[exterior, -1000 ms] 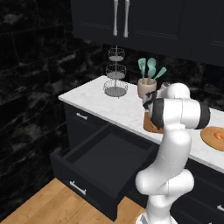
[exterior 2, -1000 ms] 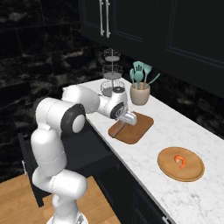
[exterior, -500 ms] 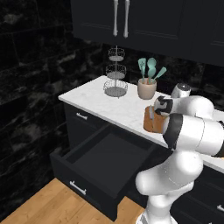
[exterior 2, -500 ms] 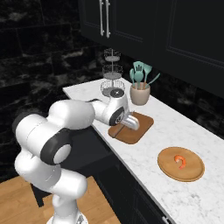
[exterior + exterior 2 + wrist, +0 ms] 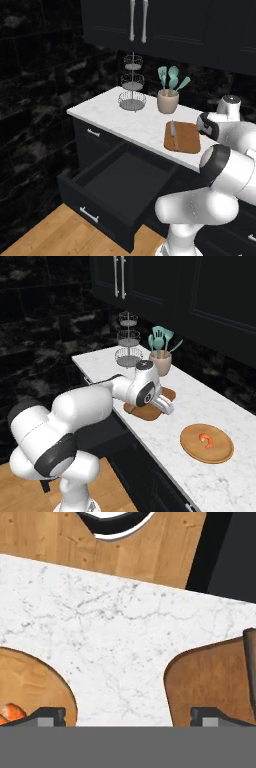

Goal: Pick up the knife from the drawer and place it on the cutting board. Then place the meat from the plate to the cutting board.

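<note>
Knife (image 5: 173,134) lying on board (image 5: 186,138), centre right; gripper (image 5: 127,714) wide open, holding nothing, above counter (image 5: 115,637).

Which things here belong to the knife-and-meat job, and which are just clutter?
Job: knife on the cutting board; meat on the plate; open drawer; open gripper.
Clutter: tiered wire stand; utensil pot with spatulas.

The knife (image 5: 173,134), with its dark handle and grey blade, lies flat along the left part of the brown cutting board (image 5: 186,138). Below and left, the black drawer (image 5: 117,187) stands pulled open. Further right, the small red-orange meat (image 5: 205,440) rests on the round wooden plate (image 5: 220,453).
</note>
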Controlling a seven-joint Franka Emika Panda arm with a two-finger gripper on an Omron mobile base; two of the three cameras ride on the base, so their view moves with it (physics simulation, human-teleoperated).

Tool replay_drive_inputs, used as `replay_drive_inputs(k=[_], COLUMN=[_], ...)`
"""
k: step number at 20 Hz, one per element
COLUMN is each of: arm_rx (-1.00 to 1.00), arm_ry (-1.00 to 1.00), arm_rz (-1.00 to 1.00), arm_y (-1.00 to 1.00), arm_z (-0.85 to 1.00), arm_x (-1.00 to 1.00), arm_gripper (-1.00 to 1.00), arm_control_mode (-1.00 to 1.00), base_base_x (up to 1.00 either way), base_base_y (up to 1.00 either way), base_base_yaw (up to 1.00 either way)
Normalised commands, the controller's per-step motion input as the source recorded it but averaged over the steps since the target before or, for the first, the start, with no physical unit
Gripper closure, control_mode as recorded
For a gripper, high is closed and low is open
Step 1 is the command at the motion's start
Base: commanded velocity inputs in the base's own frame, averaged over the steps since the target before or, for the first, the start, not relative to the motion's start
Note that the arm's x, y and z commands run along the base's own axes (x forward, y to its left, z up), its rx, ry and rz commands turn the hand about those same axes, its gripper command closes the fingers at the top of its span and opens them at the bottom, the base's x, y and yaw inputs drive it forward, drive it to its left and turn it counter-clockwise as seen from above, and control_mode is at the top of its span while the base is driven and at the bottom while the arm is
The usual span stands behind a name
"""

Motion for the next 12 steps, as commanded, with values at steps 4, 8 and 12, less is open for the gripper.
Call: replay_drive_inputs(k=[4,8,12], arm_rx=[0.00,0.06,0.19], arm_ry=[0.12,0.17,0.06], arm_rz=[-0.19,-0.16,-0.12], arm_y=[-0.87,-0.95,-0.90], arm_z=[0.15,0.01,0.00], arm_x=[-0.58,-0.50,-0.49], arm_gripper=[-1.00,-1.00,-1.00], arm_control_mode=[-1.00,-1.00,-1.00], base_base_x=[0.00,0.00,0.00], base_base_y=[0.00,0.00,0.00], base_base_yaw=[0.00,0.00,0.00])
